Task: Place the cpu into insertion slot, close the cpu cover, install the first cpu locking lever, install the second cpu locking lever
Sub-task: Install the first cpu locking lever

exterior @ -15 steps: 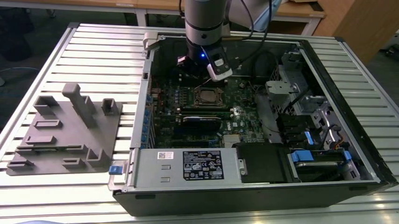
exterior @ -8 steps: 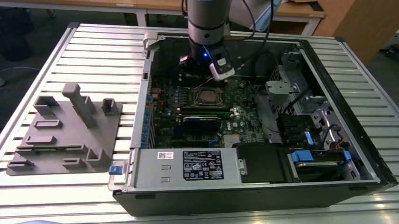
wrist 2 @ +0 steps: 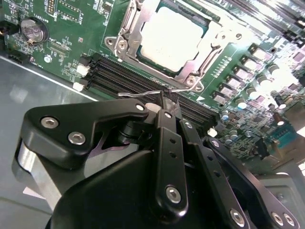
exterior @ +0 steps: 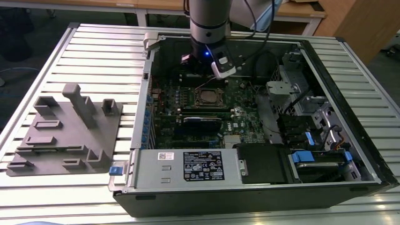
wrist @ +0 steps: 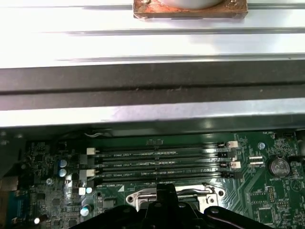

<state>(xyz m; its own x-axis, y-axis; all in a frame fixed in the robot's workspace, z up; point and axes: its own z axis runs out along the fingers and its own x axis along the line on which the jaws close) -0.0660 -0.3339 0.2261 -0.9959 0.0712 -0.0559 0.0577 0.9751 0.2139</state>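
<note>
Already the cpu (wrist 2: 171, 40) lies seated in the insertion slot (wrist 2: 182, 71), and the cpu cover (wrist 2: 125, 28) looks folded down around it. A wire locking lever (wrist 2: 136, 94) stands unlatched. The gripper (wrist 2: 165, 101) has its fingers (wrist 2: 167, 129) pinched together on that lever, at 12 o'clock from the socket in the exterior view. The lever latching looks unfinished.
</note>
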